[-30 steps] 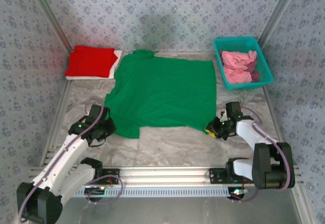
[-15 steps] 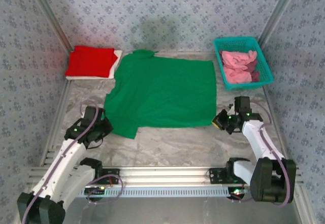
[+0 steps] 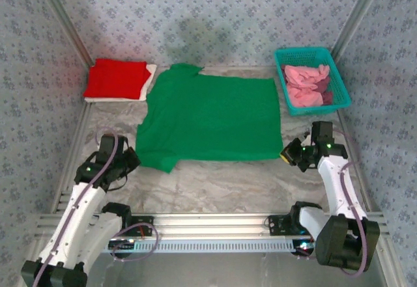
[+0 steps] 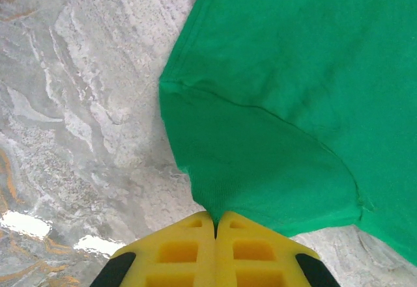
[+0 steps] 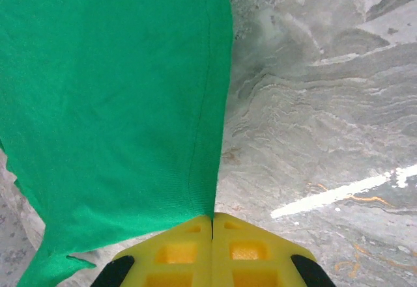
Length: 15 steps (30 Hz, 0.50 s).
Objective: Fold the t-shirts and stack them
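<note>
A bright green t-shirt (image 3: 208,118) lies spread on the middle of the table, its near edge lifted. My left gripper (image 3: 133,159) is shut on the tip of its near left sleeve, and the left wrist view shows the cloth (image 4: 280,105) pinched between the yellow fingers of the gripper (image 4: 215,220). At the hem's near right corner my right gripper (image 3: 287,153) is shut too, gripper (image 5: 212,220) nipping the hemmed edge of the shirt (image 5: 111,92). A folded red t-shirt (image 3: 117,77) rests on a folded white one (image 3: 152,73) at the back left.
A teal mesh basket (image 3: 339,72) at the back right holds crumpled pink shirts (image 3: 305,82) and a maroon one (image 3: 328,96). Patterned walls close in the back and sides. A metal rail (image 3: 215,222) runs along the near edge.
The right gripper has shut on the hem corner and moved right and slightly back. The left gripper has drawn left with the sleeve. The green shirt's near edge is now lifted off the table.
</note>
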Tool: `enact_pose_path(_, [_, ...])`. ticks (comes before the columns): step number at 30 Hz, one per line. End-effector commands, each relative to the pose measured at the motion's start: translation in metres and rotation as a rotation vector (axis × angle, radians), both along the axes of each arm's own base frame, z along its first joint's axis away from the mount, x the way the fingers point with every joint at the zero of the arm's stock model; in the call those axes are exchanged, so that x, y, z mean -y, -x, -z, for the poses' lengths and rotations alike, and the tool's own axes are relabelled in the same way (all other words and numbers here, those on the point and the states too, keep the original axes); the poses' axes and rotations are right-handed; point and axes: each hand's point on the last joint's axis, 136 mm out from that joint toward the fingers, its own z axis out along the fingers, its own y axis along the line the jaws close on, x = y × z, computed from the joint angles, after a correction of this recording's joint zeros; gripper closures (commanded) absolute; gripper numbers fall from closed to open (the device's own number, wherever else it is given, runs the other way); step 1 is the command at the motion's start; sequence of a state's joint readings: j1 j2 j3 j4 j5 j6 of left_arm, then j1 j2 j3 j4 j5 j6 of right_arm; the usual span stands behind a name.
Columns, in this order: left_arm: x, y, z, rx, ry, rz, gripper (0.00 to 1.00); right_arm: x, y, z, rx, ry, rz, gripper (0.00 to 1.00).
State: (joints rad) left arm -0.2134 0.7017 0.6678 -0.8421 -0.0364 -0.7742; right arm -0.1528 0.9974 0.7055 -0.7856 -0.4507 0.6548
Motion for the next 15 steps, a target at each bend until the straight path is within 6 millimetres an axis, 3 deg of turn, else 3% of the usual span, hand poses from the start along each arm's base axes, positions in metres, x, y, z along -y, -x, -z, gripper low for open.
enact_pose_path(1, [0.001, 0.003, -0.001, -0.012, 0.013, 0.007, 1.00, 0.003, 0.014, 0.014, -0.059, 0.017, 0.000, 1.00])
enact_pose_path(6, [0.012, 0.012, 0.011, -0.042, 0.089, 0.016, 1.00, 0.001, 0.028, 0.040, -0.108, 0.016, 0.002, 1.00])
enact_pose_path(15, [0.009, 0.034, -0.021, 0.040, 0.129, 0.002, 1.00, 0.002, 0.037, 0.026, -0.064, 0.036, 0.016, 1.00])
